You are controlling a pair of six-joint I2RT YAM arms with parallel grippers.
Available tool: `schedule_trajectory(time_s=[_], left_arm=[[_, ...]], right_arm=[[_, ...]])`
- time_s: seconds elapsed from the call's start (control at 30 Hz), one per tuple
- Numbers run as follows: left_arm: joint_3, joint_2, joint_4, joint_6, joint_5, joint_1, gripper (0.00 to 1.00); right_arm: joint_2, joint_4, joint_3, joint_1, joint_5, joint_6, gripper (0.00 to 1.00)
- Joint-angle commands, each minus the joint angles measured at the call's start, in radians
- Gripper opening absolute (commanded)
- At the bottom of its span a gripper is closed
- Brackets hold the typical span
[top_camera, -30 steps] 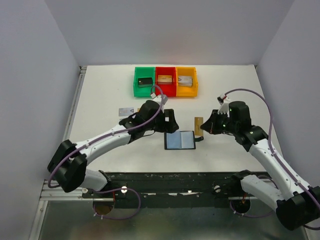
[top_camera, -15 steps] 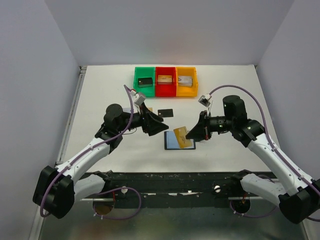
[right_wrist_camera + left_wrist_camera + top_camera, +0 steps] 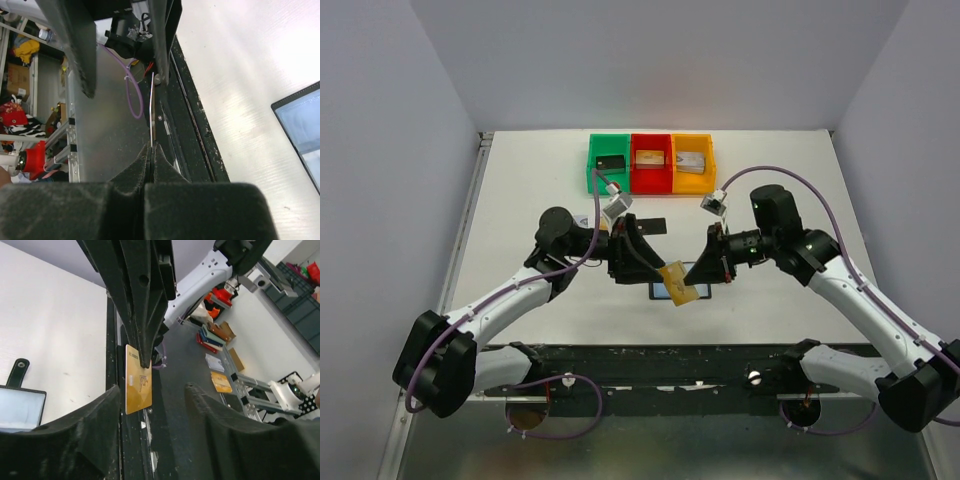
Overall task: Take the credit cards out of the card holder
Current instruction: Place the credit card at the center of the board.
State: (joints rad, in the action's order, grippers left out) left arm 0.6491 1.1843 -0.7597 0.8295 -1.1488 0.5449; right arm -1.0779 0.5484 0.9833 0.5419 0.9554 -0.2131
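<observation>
- My right gripper [image 3: 151, 152] pinches a gold card [image 3: 138, 386] by one edge, above the card holder [image 3: 20, 409] lying open on the worktop [image 3: 520, 200]
- My left gripper [image 3: 150, 440] is spread, facing it; closing off-centre could twist the card loose

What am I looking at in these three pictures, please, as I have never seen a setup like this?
A left arm and a right arm, both robotic, are bolted at the near edge of a table. One picture looks down from above; the other two come from a camera on each wrist. The right gripper pinches a gold card in the air near the open black wallet. The left gripper stands open, facing that card. A black card lies before a green bin, a red bin and a yellow bin.
</observation>
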Motion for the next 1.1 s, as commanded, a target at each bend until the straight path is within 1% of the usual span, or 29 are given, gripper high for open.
schedule_trajectory(time_s=[0.0, 0.07, 0.13, 0.3, 0.37, 0.4, 0.57, 0.63, 0.67, 0.73, 0.8, 0.83, 0.9, 1.0, 1.07], left_arm=[[0.047, 0.012, 0.078, -0.075, -0.055, 0.03, 0.6], [0.05, 0.014, 0.117, -0.101, -0.045, 0.029, 0.6], [0.055, 0.014, 0.134, -0.116, -0.045, 0.032, 0.57], [0.058, 0.026, 0.14, -0.118, -0.052, 0.039, 0.37], [0.061, 0.034, 0.149, -0.118, -0.052, 0.043, 0.37], [0.064, 0.038, 0.155, -0.118, -0.055, 0.049, 0.34], [0.069, 0.04, 0.184, -0.135, -0.052, 0.061, 0.13], [0.064, 0.035, 0.184, -0.135, -0.045, 0.061, 0.0], [0.058, 0.029, 0.186, -0.136, -0.034, 0.061, 0.0], [0.041, 0.012, 0.191, -0.141, 0.003, 0.059, 0.0], [0.023, -0.011, 0.213, -0.156, 0.061, 0.05, 0.0], [0.015, -0.023, 0.226, -0.159, 0.099, 0.04, 0.0], [0.006, -0.038, 0.272, -0.159, 0.162, -0.006, 0.0], [-0.037, -0.066, 0.269, -0.074, 0.28, -0.115, 0.0], [-0.063, -0.1, 0.324, -0.017, 0.424, -0.199, 0.0]], right_arm=[[-0.019, 0.048, 0.058, 0.016, 0.006, 0.03, 0.0], [-0.028, 0.061, 0.071, 0.026, 0.003, 0.04, 0.0], [-0.031, 0.068, 0.081, 0.035, -0.003, 0.046, 0.0], [-0.04, 0.084, 0.095, 0.049, -0.015, 0.052, 0.0], [-0.043, 0.091, 0.098, 0.053, -0.023, 0.058, 0.0], [-0.043, 0.093, 0.101, 0.055, -0.024, 0.058, 0.0], [-0.047, 0.093, 0.109, 0.059, -0.026, 0.054, 0.0], [-0.047, 0.093, 0.11, 0.061, -0.038, 0.047, 0.01], [-0.047, 0.093, 0.112, 0.061, -0.059, 0.034, 0.12], [-0.043, 0.091, 0.117, 0.061, -0.119, 0.003, 0.39], [-0.031, 0.085, 0.12, 0.059, -0.231, -0.054, 0.51], [-0.022, 0.087, 0.124, 0.058, -0.278, -0.071, 0.54], [0.01, 0.087, 0.135, 0.044, -0.398, -0.12, 0.57], [0.077, 0.094, 0.152, 0.01, -0.593, -0.164, 0.58], [0.139, 0.091, 0.153, 0.01, -0.738, -0.181, 0.58]])
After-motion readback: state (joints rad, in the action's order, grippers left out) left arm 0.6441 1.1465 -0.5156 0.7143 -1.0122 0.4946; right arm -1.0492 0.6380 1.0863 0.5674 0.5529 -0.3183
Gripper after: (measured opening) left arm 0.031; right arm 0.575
